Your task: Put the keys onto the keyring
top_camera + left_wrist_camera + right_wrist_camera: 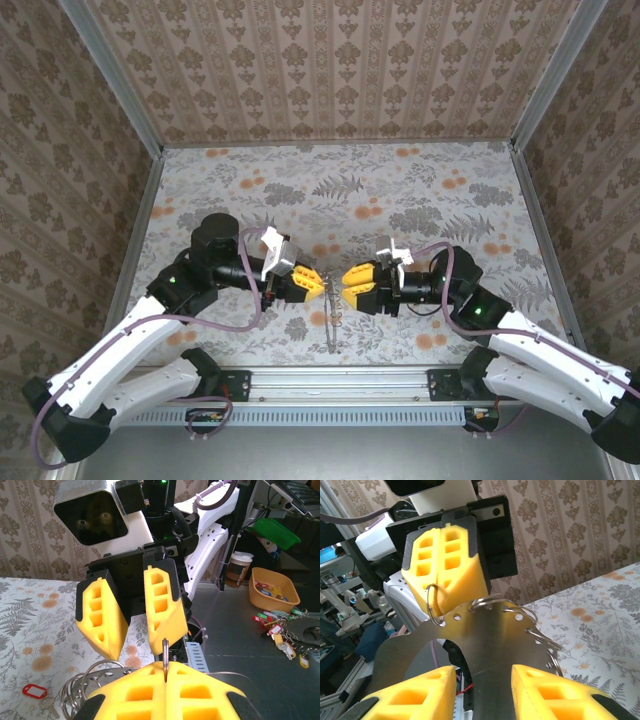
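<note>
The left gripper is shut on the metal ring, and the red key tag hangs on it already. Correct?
No: the red key tag lies on the table, off the metal ring, as the left wrist view shows. The left gripper is shut on that ring.

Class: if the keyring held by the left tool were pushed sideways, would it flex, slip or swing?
Probably stiff: the keyring looks like flat sheet metal and hangs from the shut left tool by a small wire loop. Likely slippery, since its face is smooth and shiny. The keyring and the wire loops on its rim would probably swing.
</note>
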